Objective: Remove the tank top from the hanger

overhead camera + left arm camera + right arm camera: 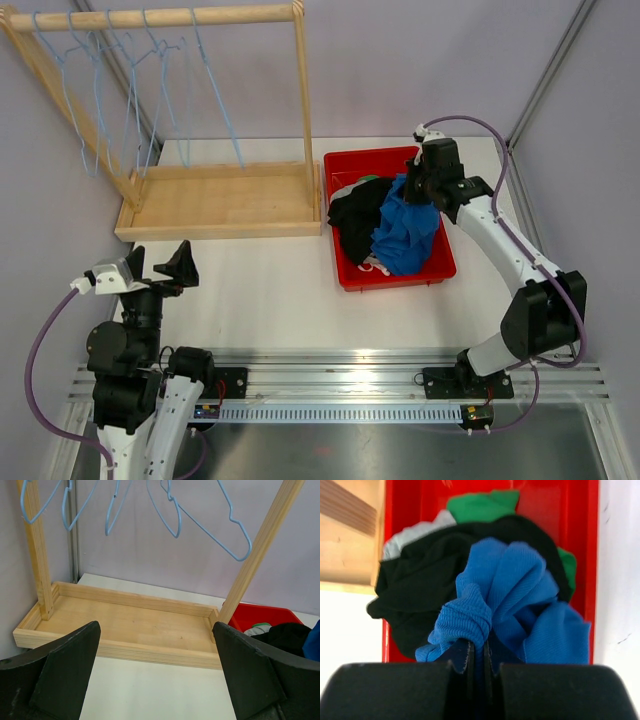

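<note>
Right, the right hand sits over the upper right of the red bin, clenched on a bunched fold of the blue tank top. In the wrist view the ribbed cloth is pinched tight between the fingertips, and the rest spills away from it. So the garment lies directly below and ahead of that hand. In the overhead view its bulk trails from the hand down toward the bin's lower edge, draped over a heap of black cloth.

Over at the upper left, the hangers on the wooden rack all look bare, with no fabric on any of them. I'd say the top is already off. I see no wire in the blue bundle, though the folds could hide one.

The left hand is low on the left, fingers spread wide and gripping nothing. It faces the rack base and is well apart from the bin. The right arm is plainly the nearer one.

As for room, the bin walls close in on all sides of the pile, and the rack's post stands just beside the bin's left wall. There is bare counter below and left of the bin. The likely call is to let go over the bin and lift straight up
</note>
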Robot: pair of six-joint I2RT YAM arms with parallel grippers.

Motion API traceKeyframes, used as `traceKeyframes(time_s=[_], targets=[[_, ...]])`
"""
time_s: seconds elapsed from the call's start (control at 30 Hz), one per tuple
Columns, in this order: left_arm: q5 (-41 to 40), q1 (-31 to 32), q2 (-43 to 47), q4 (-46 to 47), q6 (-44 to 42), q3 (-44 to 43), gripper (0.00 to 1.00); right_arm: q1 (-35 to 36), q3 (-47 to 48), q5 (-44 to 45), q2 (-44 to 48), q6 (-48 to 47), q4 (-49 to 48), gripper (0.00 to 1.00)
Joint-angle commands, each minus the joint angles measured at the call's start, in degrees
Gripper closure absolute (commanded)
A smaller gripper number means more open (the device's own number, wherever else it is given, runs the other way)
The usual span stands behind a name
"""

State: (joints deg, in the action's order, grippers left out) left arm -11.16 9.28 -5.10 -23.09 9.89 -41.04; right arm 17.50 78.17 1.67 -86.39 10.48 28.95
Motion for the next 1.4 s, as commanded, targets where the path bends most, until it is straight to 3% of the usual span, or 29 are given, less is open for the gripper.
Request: traceKeyframes(time_s=[0.0,0.1,0.27,0.4,0.43,0.5,0.8,1.2,1.37], targets=[[0.0,0.3,-1.7,1.5,-0.7,-1.0,0.01,0.1,-3.4,-3.2,-0.2,2.4,-4.9,1.00],[0.0,0.3,-1.8,1.5,-0.7,-1.2,0.01,0.0,-6.0,-3.0,-0.5,3.5,-5.1,1.00],[0.1,0.3,-2.0,1.4,-0.7,-1.2,0.01,0.0,-8.1,-2.4,-1.5,3.8,-3.9,0.91],[0.1,0.4,-2.1,1.4,-0.7,-1.2,0.01,0.0,-8.2,-2.2,-2.0,3.5,-3.4,0.54],[0.1,0.4,-2.2,1.5,-0.7,-1.2,0.01,0.1,-8.2,-2.4,-1.6,3.5,-3.7,0.27],[0.0,0.4,-2.2,1.4,-0.7,-1.2,0.01,0.1,-8.1,-2.7,-1.0,3.5,-3.9,0.01],[-0.1,0.4,-2.0,1.5,-0.7,-1.2,0.01,0.1,-10.6,-4.3,9.9,1.8,-7.5,0.00],[0.3,0.4,-2.3,1.6,-0.8,-1.2,0.01,0.1,-8.9,1.1,25.4,1.5,1.4,0.01],[0.7,0.4,-2.3,1.7,-0.7,-1.3,0.01,0.1,-12.8,3.9,36.9,2.1,3.0,0.00]])
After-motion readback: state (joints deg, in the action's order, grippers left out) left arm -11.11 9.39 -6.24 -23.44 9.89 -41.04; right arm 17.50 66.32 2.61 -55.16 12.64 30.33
